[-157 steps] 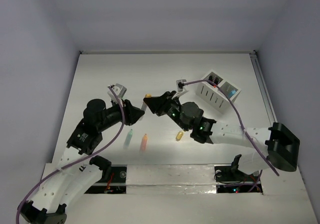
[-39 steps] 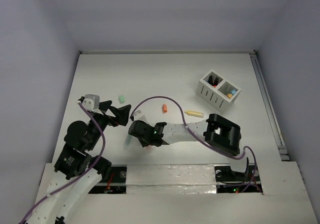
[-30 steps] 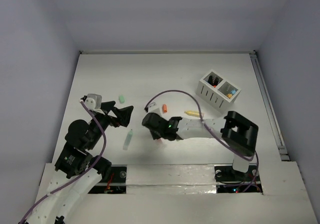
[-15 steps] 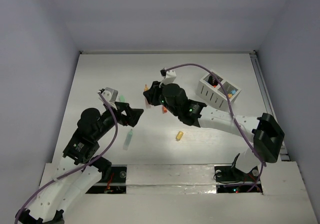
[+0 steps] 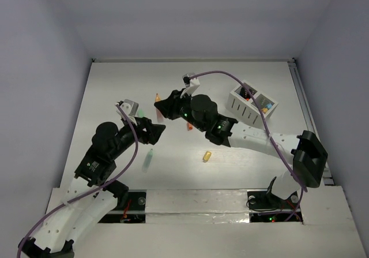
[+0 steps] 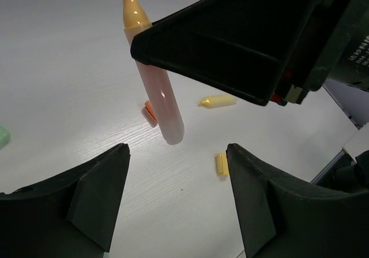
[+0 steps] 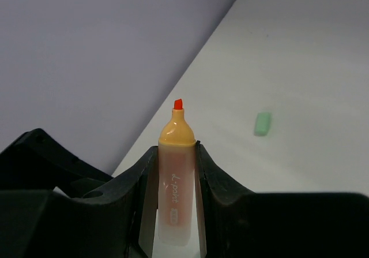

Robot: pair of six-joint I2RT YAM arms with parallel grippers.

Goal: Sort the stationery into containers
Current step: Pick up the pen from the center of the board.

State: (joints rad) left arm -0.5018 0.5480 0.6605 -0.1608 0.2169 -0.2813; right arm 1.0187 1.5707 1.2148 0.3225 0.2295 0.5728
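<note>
pinching the orange highlighter [image 7: 176,132] mid-barrel — right gripper [image 7: 176,152], tip jutting beyond.

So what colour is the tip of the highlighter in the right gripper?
Orange-red tip on the highlighter, above a pale-orange collar; best in the right wrist view.

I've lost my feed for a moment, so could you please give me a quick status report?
Right gripper shut on uncapped orange highlighter, held above table. Left gripper open, aimed at it. Orange cap lies loose nearby.

Box [image 5: 245,112] back R, highlighter [image 5: 159,111] to its L, cap [image 5: 207,156] in front
</note>
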